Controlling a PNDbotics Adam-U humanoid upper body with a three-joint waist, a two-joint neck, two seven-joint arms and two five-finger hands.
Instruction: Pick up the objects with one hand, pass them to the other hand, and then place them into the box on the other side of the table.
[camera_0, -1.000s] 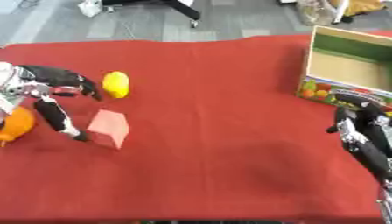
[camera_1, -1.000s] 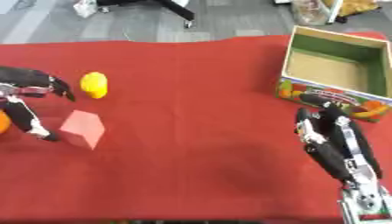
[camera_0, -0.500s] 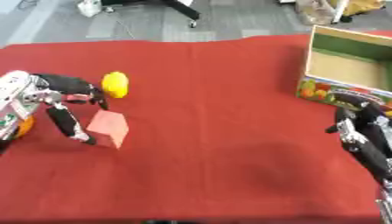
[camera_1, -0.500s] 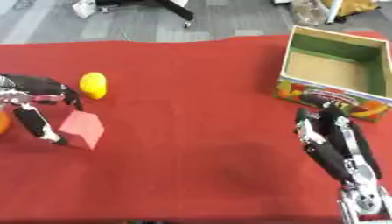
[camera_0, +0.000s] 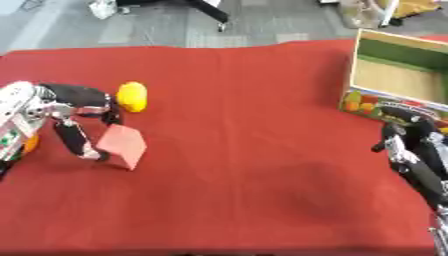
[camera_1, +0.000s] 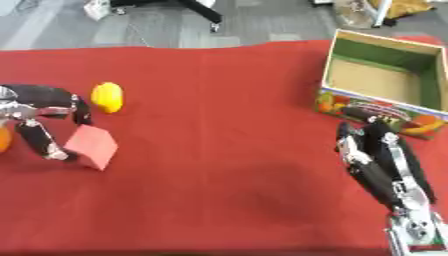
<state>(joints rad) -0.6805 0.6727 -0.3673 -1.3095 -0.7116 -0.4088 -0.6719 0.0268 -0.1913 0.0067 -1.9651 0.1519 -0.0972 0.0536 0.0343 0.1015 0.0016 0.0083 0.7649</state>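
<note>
Your pink block (camera_0: 122, 146), a little cube-ish thing, sits tilted on the red tablecloth (camera_0: 245, 125) near the left edge, turned so one corner points down toward you and another up toward the yellow lemon-shaped fruit (camera_0: 132, 96). It has no real long axis, it's about as wide as it is tall. The lemon does have one, and it runs up and away from you, roughly along the table's depth.

Your left hand (camera_0: 74, 115) is right at the block's left side: one finger reaches down to the block's lower left edge, another curls over just above its top corner, so the block sits in the gap between them. Can't tell if either is actually touching it, and nothing is lifted. The fingers are spread, not closed. There's something orange (camera_0: 30, 143) tucked behind the wrist at the left edge.

Your right hand (camera_1: 378, 155) lies at the lower right, fingers curled and holding nothing, just below the open cardboard box (camera_1: 385, 82). The box has fruit pictures printed on its front; any writing is unreadable.
</note>
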